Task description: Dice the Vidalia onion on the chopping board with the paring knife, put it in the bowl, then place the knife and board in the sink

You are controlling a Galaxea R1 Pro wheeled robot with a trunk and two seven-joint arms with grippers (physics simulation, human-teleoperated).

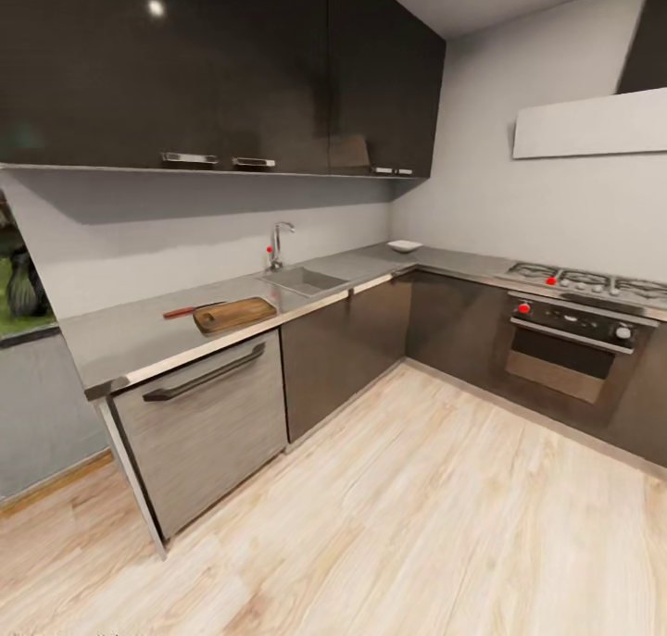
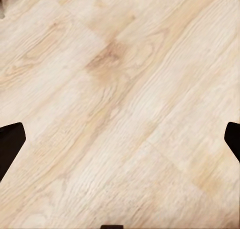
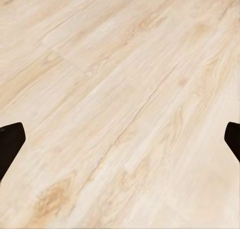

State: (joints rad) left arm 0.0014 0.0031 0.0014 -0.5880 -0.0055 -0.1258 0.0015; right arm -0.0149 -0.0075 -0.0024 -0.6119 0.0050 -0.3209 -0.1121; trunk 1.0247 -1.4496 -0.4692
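In the head view the grey countertop point(image 1: 139, 335) runs along two walls over dark cabinet fronts. The sink point(image 1: 310, 280) is set into it, with a chrome faucet point(image 1: 278, 244) and red knob behind. Left of the sink lies the dark-brown chopping board point(image 1: 234, 315), and the red-handled paring knife point(image 1: 190, 311) rests just behind its left end. The white bowl point(image 1: 404, 245) stands in the far corner. The onion is hidden inside the basin. My left gripper point(image 2: 120, 144) and my right gripper point(image 3: 120, 144) are both open, dark fingertips far apart over the wooden floor, holding nothing.
A steel-fronted appliance point(image 1: 206, 423) with a dark handle sits under the board. A gas hob point(image 1: 585, 282) with red knobs and an oven point(image 1: 567, 344) stand at the right. Dark wall cabinets point(image 1: 232, 71) hang above. Light wooden floor point(image 1: 398, 516) stretches between me and the counter.
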